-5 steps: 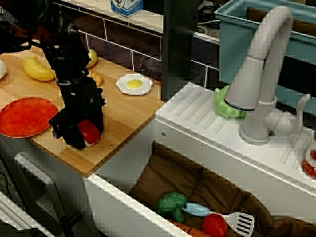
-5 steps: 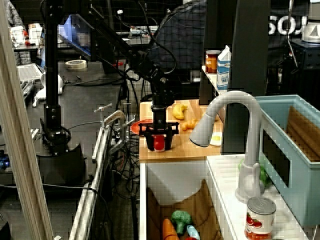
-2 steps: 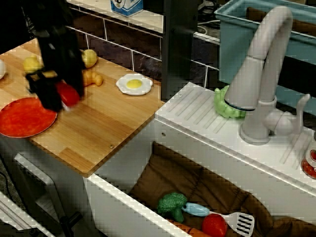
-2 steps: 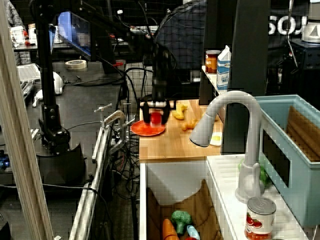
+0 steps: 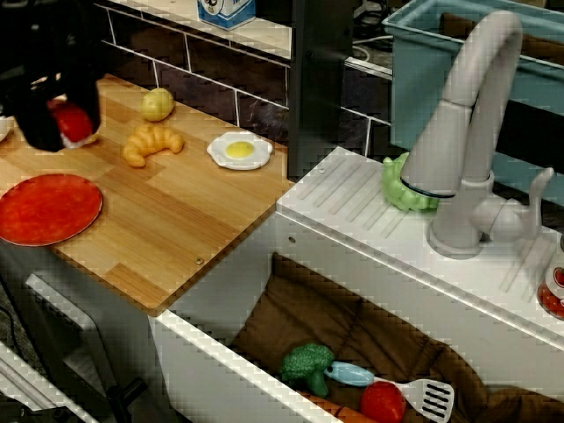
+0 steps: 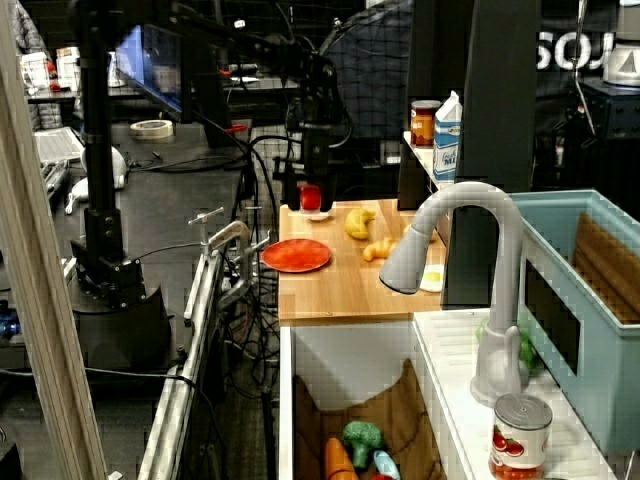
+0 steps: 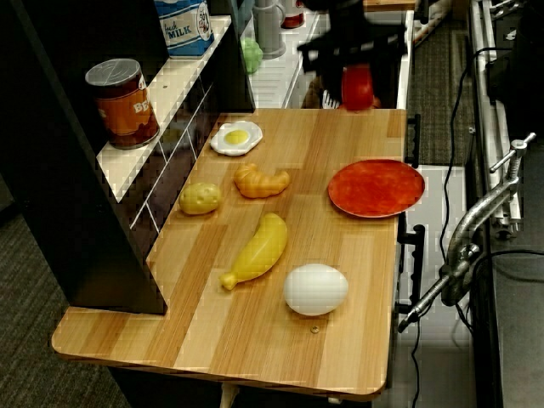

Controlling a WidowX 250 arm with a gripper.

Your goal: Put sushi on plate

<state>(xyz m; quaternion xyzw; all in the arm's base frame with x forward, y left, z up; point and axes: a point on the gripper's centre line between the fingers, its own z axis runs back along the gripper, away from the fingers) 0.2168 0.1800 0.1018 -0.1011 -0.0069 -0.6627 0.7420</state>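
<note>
My gripper [image 5: 53,123] holds the sushi [image 5: 72,124] above the counter [image 5: 176,220], high over the plate [image 5: 44,208]; croissant [image 5: 152,143] and egg [image 5: 239,150] lie to their right.

Wooden counter [image 7: 340,280] bears plate [image 7: 376,188], croissant [image 7: 261,180], potato [image 7: 200,198], banana [image 7: 257,249] (plus fried egg [image 7: 236,137])
</note>
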